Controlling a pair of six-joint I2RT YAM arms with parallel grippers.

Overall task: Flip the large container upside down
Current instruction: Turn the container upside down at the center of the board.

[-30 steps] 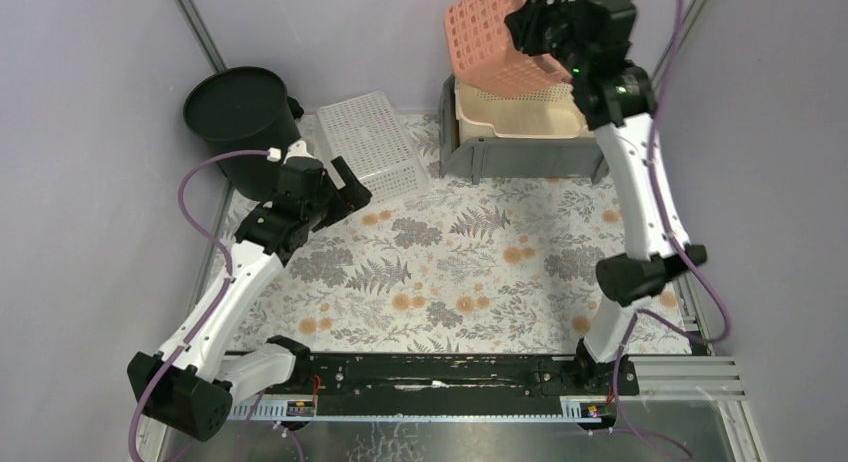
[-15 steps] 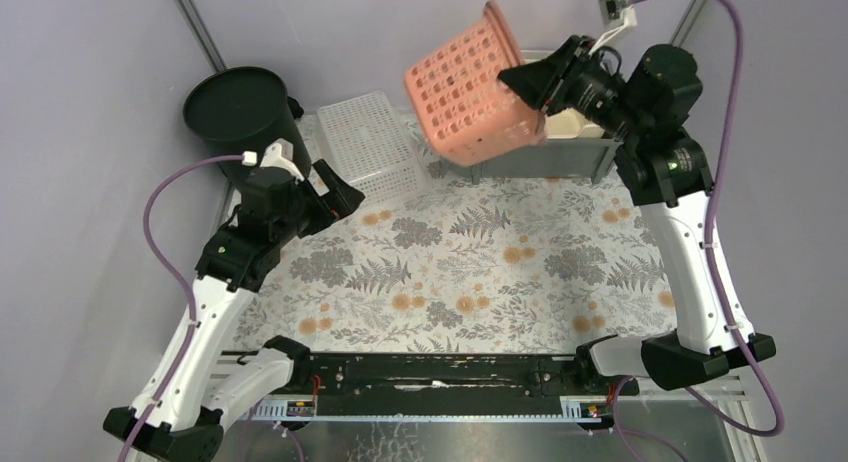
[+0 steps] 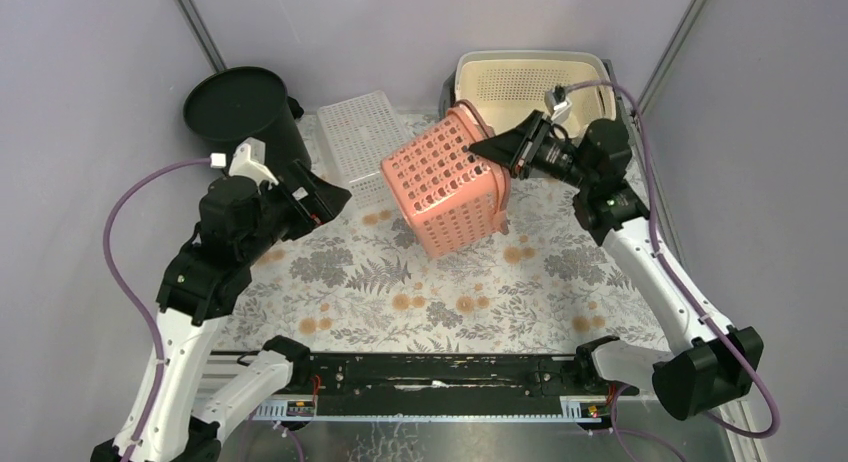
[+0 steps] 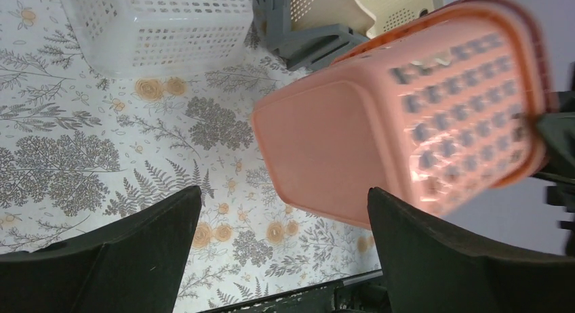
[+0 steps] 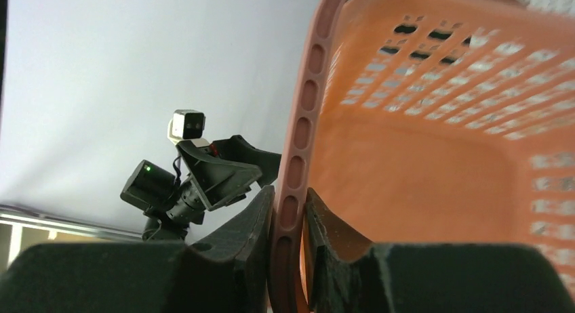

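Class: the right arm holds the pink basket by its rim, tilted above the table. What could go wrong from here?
1. The right gripper pinches only a thin strip of rim on the pink basket, so the tilted basket could slip or swing.
2. Its lower corner hangs near the white basket and might knock it while turning.

Through the left wrist camera we find the pink basket (image 4: 380,123) blurred, its holes smeared, just beyond the left gripper (image 4: 285,194). That gripper's fingers run off the bottom edge, and the white basket (image 4: 156,22) ahead of it is cropped at the top. In the right wrist view the basket overflows the top and right edges past the right gripper (image 5: 290,198). From above, the grey tub (image 3: 447,85) behind that gripper is mostly covered, and its fingertips at the rim are too small for us to make out.
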